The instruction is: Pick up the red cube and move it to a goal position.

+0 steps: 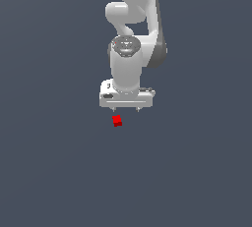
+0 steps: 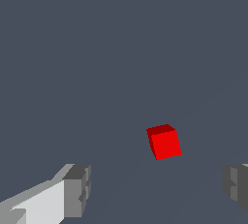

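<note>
The arm is hovering over the red cube [image 1: 117, 121], which is lying free on the bare grey table [image 1: 54, 172], well away from any edge or corner that the views are showing. The jaws are standing wide apart, and in the wrist view the cube [image 2: 164, 142] is sitting ahead of the two fingertips [image 2: 77, 191], not yet between them. This is looking like the approach before the grasp; next, the jaws would need centring over the cube, lowering around it and closing.

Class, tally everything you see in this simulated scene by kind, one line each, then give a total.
Red cube: 1
White robot arm: 1
Gripper, open, on that arm: 1
Total: 3
</note>
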Robot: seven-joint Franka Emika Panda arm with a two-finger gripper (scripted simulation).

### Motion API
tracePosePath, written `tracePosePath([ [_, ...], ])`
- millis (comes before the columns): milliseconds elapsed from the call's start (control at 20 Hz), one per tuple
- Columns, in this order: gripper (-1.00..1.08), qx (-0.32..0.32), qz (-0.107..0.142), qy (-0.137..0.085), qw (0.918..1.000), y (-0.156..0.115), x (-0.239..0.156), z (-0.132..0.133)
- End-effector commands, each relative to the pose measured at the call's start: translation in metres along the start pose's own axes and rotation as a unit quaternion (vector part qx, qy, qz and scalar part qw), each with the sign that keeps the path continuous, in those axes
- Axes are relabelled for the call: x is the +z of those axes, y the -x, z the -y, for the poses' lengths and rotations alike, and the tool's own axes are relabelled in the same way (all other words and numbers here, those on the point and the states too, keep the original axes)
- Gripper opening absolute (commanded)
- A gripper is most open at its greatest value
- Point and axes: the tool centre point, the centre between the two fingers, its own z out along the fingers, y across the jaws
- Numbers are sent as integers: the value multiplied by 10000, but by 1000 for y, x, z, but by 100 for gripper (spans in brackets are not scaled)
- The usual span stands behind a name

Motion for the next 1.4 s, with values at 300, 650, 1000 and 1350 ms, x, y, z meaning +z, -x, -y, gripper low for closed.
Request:
tracePosePath([
  [300,100,-70,-9,0,10000,2,9,-3],
  [650,100,-334,-44,1,9994,10,42,-12],
  [1000,100,-759,-101,1,9971,20,95,-29],
  [1350,100,-1056,-141,0,9943,24,134,-42],
])
